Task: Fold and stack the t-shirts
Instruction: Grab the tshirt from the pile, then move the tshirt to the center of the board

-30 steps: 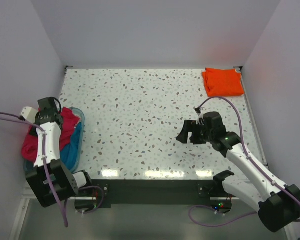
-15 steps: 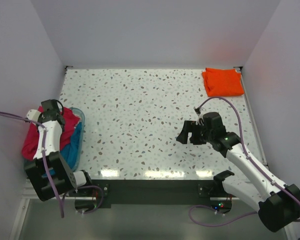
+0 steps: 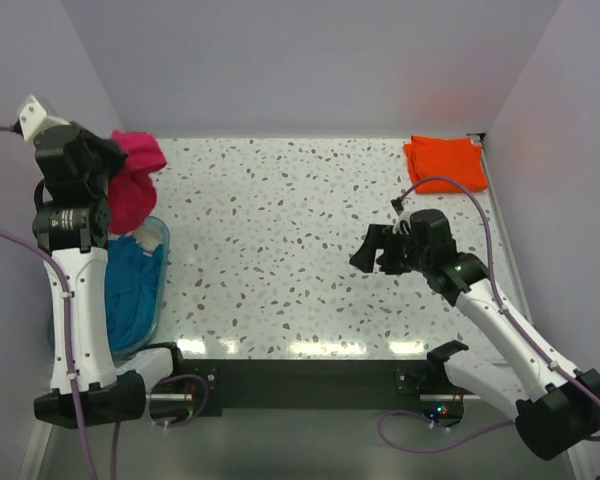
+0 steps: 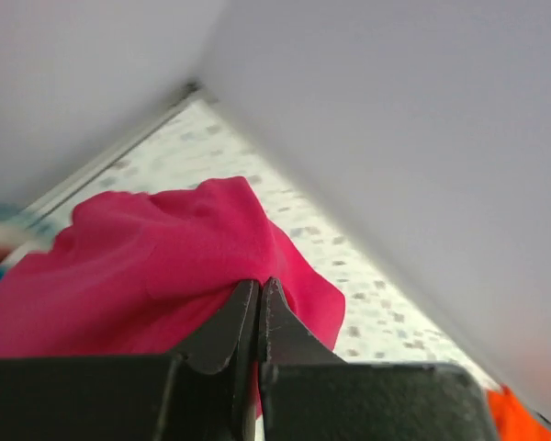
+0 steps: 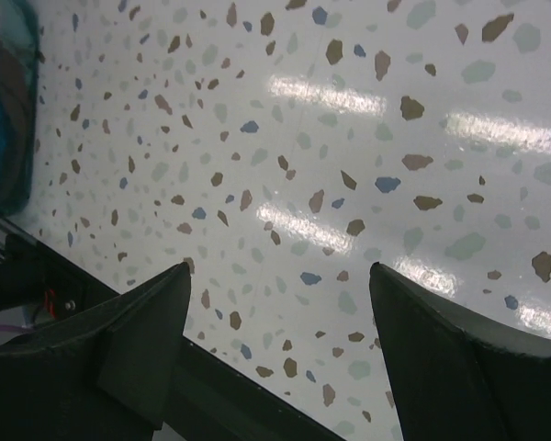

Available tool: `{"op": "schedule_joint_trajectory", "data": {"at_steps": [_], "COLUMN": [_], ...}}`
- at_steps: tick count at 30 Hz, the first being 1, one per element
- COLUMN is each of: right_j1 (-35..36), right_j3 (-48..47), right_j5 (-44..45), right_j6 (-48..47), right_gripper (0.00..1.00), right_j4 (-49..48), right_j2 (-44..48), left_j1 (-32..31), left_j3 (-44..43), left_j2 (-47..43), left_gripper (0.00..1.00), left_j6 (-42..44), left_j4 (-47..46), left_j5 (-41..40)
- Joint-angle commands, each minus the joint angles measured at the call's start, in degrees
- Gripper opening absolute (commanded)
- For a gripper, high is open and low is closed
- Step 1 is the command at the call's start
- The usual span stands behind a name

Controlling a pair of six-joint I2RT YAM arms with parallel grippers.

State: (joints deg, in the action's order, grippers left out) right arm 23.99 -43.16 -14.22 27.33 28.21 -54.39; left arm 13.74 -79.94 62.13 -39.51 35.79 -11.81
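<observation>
I have the left arm raised high over the white speckled surface (image 3: pixel 280 230). The crumpled magenta-pink cloth t-shirt (image 3: pixel 135 178) hangs bunched from the left claw (image 4: pixel 259 290), clear of the blue-tinted plastic basket (image 3: pixel 158 232) below it, where a teal cloth (image 3: pixel 130 290) remains. So the pick worked, and I judge that spreading and folding come next. The folded bright orange t-shirt (image 3: pixel 445 163) lies well away from this claw, at the far right corner. A second ago the claw sat down in the basket, wide open; now its jaws are pressed together on a pinch of magenta fabric. My right claw (image 5: pixel 277 272) hovers spread wide and empty, and has barely shifted.
</observation>
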Motion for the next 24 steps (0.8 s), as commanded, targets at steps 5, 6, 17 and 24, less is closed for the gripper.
{"op": "schedule_joint_trajectory", "data": {"at_steps": [5,6,17,24], "right_j1": [-0.08,0.01,0.01,0.7], "right_j3": [-9.92,-10.45,-10.81,-6.24], "right_j5": [5.77,7.0,11.76,8.59], "right_j6": [-0.26,-0.09,1.76,2.55], "right_gripper": [0.82,0.82,0.82,0.8], "right_j4": [0.45,0.45,-1.75,-7.72], "right_j2": [0.77,0.78,-0.89,-5.72], "left_j1": [-21.42,-23.73,-38.52,-38.17], "left_j3": [-26.13,-27.27,-6.64,9.69], "left_j2": [8.97,9.67,15.38,12.4], "left_gripper": [0.0,0.0,0.57,0.63], "left_j6": [2.94,3.12,5.49,4.7], "left_j4": [-1.87,-1.95,-14.17,-16.37], "left_j5": [5.4,5.31,16.9,10.51]}}
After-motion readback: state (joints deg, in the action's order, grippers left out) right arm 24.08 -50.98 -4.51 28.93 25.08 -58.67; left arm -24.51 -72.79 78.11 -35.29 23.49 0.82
